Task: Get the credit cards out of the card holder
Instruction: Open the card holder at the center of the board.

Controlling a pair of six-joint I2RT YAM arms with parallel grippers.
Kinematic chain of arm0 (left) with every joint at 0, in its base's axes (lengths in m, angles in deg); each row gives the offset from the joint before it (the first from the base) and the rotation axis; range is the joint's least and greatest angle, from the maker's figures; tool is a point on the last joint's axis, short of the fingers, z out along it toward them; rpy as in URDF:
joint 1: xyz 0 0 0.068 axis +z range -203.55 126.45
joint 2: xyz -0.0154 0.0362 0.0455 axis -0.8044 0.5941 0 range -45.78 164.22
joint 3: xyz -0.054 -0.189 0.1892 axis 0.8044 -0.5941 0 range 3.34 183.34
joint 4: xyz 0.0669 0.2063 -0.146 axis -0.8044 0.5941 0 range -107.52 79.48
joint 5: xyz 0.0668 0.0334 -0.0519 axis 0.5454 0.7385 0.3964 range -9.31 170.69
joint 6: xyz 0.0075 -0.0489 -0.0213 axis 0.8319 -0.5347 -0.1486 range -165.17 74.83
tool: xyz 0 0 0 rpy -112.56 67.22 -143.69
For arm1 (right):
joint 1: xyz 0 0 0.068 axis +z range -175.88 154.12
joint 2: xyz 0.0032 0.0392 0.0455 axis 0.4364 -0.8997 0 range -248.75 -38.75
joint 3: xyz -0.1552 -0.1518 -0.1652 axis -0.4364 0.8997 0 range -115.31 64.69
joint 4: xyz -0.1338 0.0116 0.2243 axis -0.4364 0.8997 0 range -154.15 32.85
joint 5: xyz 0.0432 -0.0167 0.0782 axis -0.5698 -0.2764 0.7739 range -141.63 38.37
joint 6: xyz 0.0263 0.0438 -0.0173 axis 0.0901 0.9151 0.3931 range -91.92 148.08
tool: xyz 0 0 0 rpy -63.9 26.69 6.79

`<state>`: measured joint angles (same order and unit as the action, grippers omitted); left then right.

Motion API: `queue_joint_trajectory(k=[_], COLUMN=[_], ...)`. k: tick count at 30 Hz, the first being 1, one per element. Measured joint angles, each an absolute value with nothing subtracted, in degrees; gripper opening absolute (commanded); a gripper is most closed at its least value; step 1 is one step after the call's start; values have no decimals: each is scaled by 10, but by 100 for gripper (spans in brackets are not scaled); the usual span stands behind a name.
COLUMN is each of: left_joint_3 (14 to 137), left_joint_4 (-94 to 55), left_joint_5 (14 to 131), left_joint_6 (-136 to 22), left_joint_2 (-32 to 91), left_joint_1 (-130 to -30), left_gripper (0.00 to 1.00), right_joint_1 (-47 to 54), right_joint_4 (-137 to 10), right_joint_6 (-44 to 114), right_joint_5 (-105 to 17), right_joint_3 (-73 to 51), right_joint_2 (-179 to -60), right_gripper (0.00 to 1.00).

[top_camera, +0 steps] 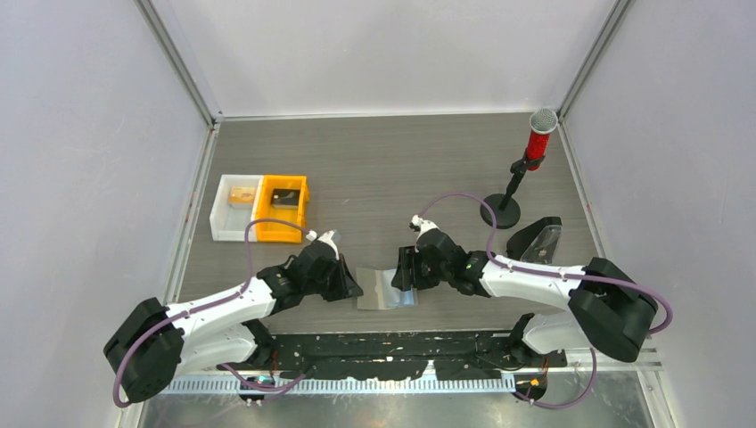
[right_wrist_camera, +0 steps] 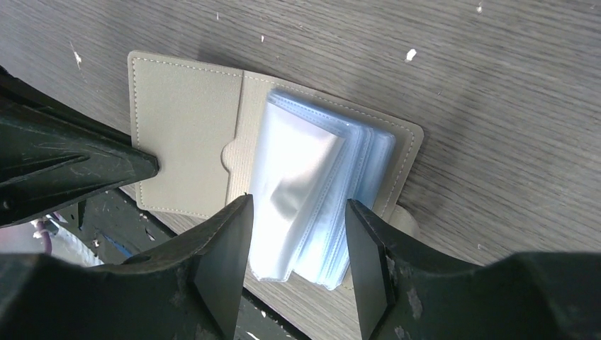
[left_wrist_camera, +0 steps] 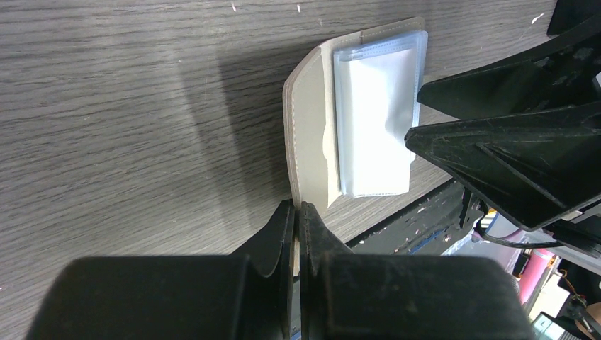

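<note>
The card holder (top_camera: 385,287) lies spread open on the table near the front edge, grey-beige inside (right_wrist_camera: 184,127) (left_wrist_camera: 310,134). A stack of clear light blue sleeves sits on its right panel. My left gripper (top_camera: 355,290) (left_wrist_camera: 296,209) is shut on the holder's left edge; it also shows in the right wrist view (right_wrist_camera: 71,170). My right gripper (top_camera: 403,278) (right_wrist_camera: 298,227) is open, its jaws either side of the sleeve stack's near end and not touching it. It also shows in the left wrist view (left_wrist_camera: 496,142).
An orange bin (top_camera: 282,208) and a white bin (top_camera: 235,207) stand at the back left. A red microphone (top_camera: 538,143) on a black stand and a black wedge stand (top_camera: 537,239) are at the right. The table's front edge is just below the holder.
</note>
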<state>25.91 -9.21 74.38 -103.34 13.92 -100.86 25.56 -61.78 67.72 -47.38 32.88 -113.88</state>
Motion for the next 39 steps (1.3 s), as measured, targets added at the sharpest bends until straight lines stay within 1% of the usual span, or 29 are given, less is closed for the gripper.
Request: queue_joint_trajectory(k=[18, 28, 39], left_joint_3=[259, 259, 259], left_joint_4=[-93, -93, -105], left_joint_5=[744, 744, 744], left_joint_6=[-1035, -1035, -1044], left_joint_2=[140, 140, 140], left_joint_1=[-1012, -1016, -1023], left_gripper=[0, 0, 1], right_joint_1=[255, 254, 256], right_joint_4=[-649, -701, -764], right_joint_6=[688, 706, 731], right_joint_5=[-462, -430, -375], right_joint_3=[336, 360, 370], right_joint_2=[-1158, -1130, -1117], right_gripper=[57, 44, 42])
